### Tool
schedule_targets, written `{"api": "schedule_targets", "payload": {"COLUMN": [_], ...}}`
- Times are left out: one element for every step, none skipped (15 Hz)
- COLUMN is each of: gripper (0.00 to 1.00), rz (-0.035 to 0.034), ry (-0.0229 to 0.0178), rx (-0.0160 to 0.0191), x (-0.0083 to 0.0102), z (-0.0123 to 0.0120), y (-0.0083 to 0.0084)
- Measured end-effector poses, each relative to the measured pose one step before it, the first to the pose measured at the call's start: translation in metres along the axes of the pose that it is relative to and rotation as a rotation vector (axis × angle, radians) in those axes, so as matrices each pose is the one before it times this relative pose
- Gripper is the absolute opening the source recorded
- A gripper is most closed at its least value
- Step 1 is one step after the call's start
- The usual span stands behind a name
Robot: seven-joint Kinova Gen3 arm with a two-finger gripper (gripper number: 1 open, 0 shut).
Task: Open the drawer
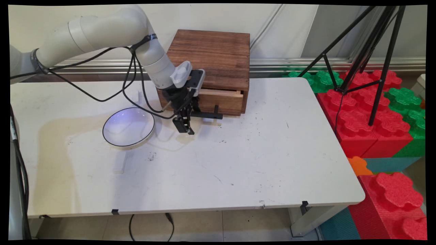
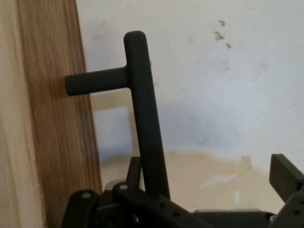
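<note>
A brown wooden box (image 1: 214, 58) sits at the back of the white table (image 1: 259, 160), near the wall. It has one drawer (image 1: 221, 100) low in its front, and the drawer is pulled out a little way. What is inside the drawer cannot be seen. A black bar handle (image 1: 211, 115) sticks out from the drawer front.

A white bowl (image 1: 128, 127) with a thin dark rim sits on the table at about 9 o'clock from the drawer, a little nearer the camera. The bowl has nothing in it.

The white arm (image 1: 102, 32) comes in from the upper left and bends down toward the front of the box. Black cables (image 1: 133, 81) hang from it in loops. The black gripper (image 1: 185, 124) points down at the left end of the handle, just above the table.

In the hand view, the handle (image 2: 145, 118) runs up between the fingers. One finger (image 2: 285, 175) stands well off to the side, so the fingers are spread apart and are not squeezing the bar. The drawer front (image 2: 47, 118) fills the left side of that view.
</note>
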Motion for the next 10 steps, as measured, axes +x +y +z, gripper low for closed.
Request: {"api": "schedule_targets", "payload": {"gripper": [1.0, 1.0, 1.0, 1.0, 1.0, 1.0, 1.0, 1.0, 1.0, 1.0], "rz": [-0.00186, -0.00613, -0.00655, -0.00729, -0.00622, -0.00442, -0.00373, -0.00189, -0.00156, -0.00103], "ry": [0.0021, 0.00396, 0.0037, 0.00482, 0.00407, 0.00299, 0.00287, 0.0025, 0.00149, 0.00063], "rx": [-0.00279, -0.0011, -0.00106, -0.00138, -0.00142, -0.00121, -0.00164, -0.00231, -0.00216, -0.00129], "x": [0.0015, 0.0015, 0.00129, 0.00158, 0.0011, 0.00089, 0.00082, 0.001, 0.00056, 0.00021], "z": [0.00031, -0.00002, -0.00004, -0.00012, -0.00027, -0.00014, -0.00024, -0.00009, -0.00002, -0.0001], "y": [0.00299, 0.00298, 0.00269, 0.00322, 0.00359, 0.00294, 0.00388, 0.00414, 0.00375, 0.00265]}}
